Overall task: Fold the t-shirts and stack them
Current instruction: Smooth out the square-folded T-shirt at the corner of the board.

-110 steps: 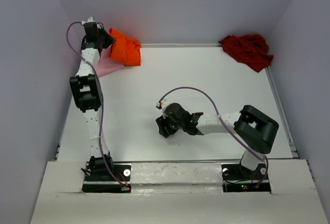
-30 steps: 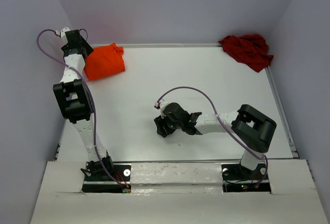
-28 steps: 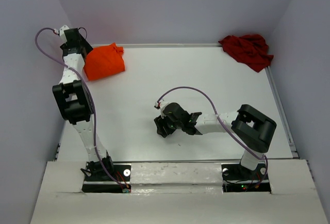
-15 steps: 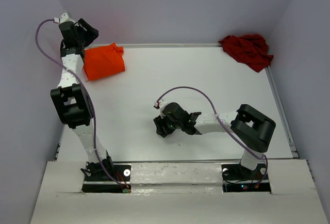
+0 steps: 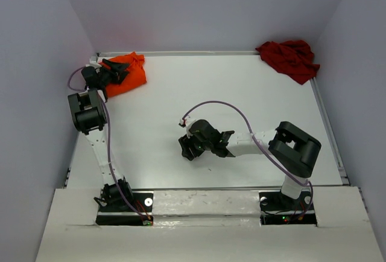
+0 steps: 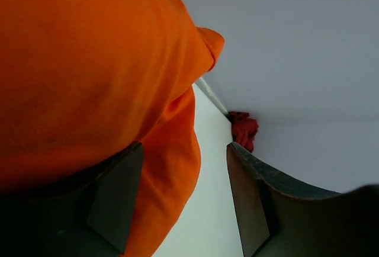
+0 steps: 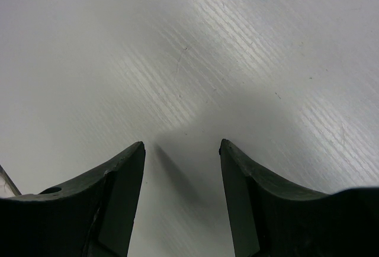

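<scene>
1. Now pulled back from its long reach into the far-left corner, your left gripper [image 5: 113,72] sits low over the left edge of the orange t-shirt [image 5: 129,73], which lies at that corner of the desk [image 5: 241,105].
2. Seconds ago a light pink shirt showed on the desk beside the orange one. It is no longer in view, and it is probably underneath the orange, though the pictures cannot confirm this.
3. From the left wrist, the jaws stand wide apart. Orange cloth fills the upper left of that view and bulges over the left finger [image 6: 115,201], so whether any fold is pinched you cannot tell. It reads as a release.
4. The orange shirt looks more compact than it did seconds ago — roughly a folded block, with one corner bunched at the far edge.
5. Your right gripper [image 5: 187,147] has hardly moved: it hovers near the middle of the desk, jaws wide and holding nothing, with only bare surface between them.
6. The dark red t-shirt [image 5: 289,58] remains a crumpled heap at the far-right corner, well apart from both arms — judged from this, it is the piece left to fold and stack.
</scene>
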